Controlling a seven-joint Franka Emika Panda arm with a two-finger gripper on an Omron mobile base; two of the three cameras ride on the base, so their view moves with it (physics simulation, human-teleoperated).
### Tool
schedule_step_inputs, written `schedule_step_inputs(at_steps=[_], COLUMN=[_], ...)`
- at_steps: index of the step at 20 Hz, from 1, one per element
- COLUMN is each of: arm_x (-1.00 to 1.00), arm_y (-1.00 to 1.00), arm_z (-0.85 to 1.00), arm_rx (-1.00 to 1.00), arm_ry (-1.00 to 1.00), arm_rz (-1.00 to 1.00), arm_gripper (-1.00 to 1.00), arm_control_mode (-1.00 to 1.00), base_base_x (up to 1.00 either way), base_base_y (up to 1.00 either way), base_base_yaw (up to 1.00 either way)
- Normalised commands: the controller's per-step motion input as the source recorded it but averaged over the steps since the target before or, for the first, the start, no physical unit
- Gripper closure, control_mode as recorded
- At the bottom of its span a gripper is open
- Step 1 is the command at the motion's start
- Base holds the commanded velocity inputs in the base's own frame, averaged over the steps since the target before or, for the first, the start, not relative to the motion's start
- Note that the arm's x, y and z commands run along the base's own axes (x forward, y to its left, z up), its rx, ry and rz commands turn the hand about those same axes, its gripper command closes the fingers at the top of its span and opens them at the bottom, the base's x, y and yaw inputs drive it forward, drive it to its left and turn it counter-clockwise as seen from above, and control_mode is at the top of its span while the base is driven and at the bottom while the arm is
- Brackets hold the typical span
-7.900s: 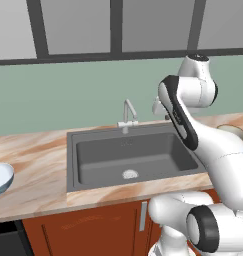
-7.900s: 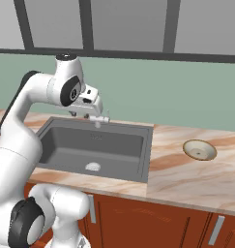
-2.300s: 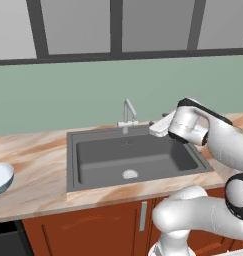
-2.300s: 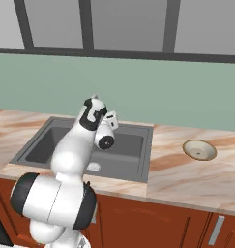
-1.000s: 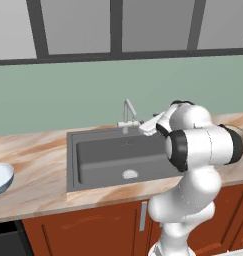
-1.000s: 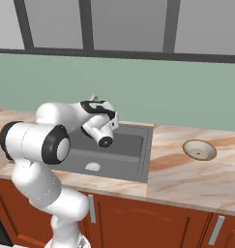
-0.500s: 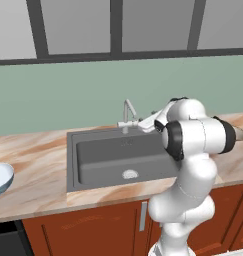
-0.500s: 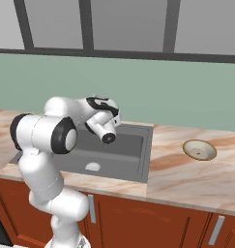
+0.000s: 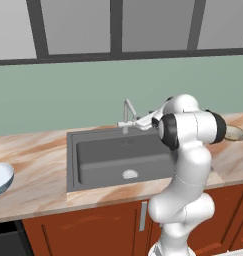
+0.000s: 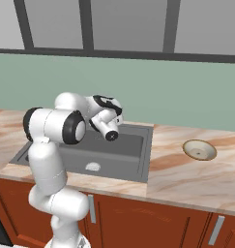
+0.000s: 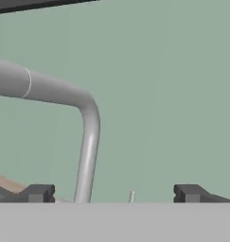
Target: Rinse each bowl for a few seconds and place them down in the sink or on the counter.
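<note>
Two bowls: pale blue bowl (image 9: 0, 177), tan bowl (image 10: 199, 150)

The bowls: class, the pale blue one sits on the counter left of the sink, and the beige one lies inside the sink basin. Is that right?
Not quite. The beige bowl sits on the counter right of the sink, as the right base view shows. The pale blue bowl is indeed on the counter to the left.

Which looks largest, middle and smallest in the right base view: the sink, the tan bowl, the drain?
1. sink, clearly the largest.
2. tan bowl.
3. drain, smallest, and far smaller than the bowl.
</note>
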Motion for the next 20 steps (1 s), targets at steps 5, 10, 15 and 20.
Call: schedule_step_inputs(at_steps=[5,10,15,20], arm_x=[0.35,0.38,0.39,0.37], arm_y=[-0.05,-0.10,-0.05,0.00], arm_z=[-0.25,-0.21,-0.21,-0.26], arm_rx=[0.06,0.06,0.06,0.07], arm_ry=[0.03,0.03,0.02,0.04], arm_rz=[0.00,0.00,0.00,0.00], arm_gripper=[-1.00,-1.00,-1.00,-1.00], arm_control_mode=[-1.00,-1.00,-1.00,-1.00], base_base_x=[0.00,0.00,0.00,0.00], base_base_y=[0.00,0.00,0.00,0.00], base_base_yaw=[0.00,0.00,0.00,0.00])
